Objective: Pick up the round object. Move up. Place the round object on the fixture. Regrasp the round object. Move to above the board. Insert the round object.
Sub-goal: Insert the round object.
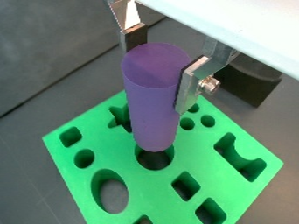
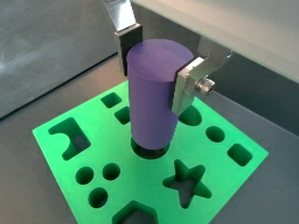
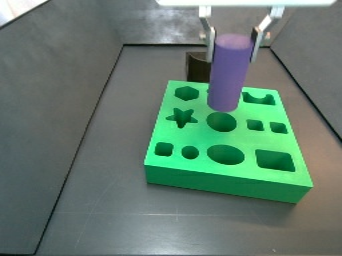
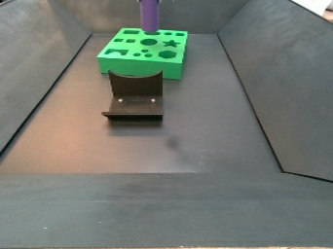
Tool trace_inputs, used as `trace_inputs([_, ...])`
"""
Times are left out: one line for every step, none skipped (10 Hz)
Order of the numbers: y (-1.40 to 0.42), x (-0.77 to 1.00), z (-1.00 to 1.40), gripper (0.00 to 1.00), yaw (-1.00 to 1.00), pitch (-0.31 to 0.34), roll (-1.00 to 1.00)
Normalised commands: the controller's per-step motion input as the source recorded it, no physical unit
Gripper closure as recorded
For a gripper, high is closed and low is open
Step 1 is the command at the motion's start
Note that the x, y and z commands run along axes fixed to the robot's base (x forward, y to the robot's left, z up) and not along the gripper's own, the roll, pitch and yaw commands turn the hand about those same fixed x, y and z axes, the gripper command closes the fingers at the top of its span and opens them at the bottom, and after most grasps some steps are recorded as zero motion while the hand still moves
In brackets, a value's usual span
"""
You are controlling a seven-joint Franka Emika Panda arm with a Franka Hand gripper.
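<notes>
The round object [image 1: 156, 92] is a purple cylinder peg held upright, with my gripper [image 1: 163, 57] shut on its upper end. Both wrist views show the silver fingers [image 2: 187, 83] pressing on its sides. Its lower end [image 2: 149, 140] hangs above a round hole in the green board [image 2: 233, 179]. In a side view the round object [image 3: 229, 70] stands over the round hole [image 3: 221, 121] of the board [image 3: 227, 175]. The fixture [image 4: 134, 97] stands on the floor in front of the board [image 4: 124, 60].
The board carries several other cut-outs, among them a star [image 3: 183, 118], a hexagon [image 3: 186, 93] and an oval [image 3: 226, 154]. Dark tray walls [image 4: 39, 107] close in the floor on both sides. The fixture [image 3: 198, 66] stands just behind the board in a side view.
</notes>
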Motion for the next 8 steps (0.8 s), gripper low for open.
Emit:
trace_inputs([-0.07, 0.24, -0.44, 1.00, 0.02, 0.000, 0.14])
trace_inputs([-0.14, 0.06, -0.47, 1.00, 0.00, -0.006, 0.14])
trace_inputs([-0.14, 0.05, -0.48, 1.00, 0.00, -0.023, 0.12])
trace_inputs([-0.09, 0.05, -0.49, 1.00, 0.00, -0.024, 0.14])
trace_inputs([0.00, 0.00, -0.52, 1.00, 0.08, -0.027, 0.17])
trace_inputs([0.00, 0.00, -0.55, 1.00, 0.17, -0.034, 0.18])
trace_inputs([0.00, 0.03, -0.53, 1.00, 0.21, -0.044, 0.14])
trace_inputs([0.00, 0.11, -0.57, 1.00, 0.15, -0.034, 0.10])
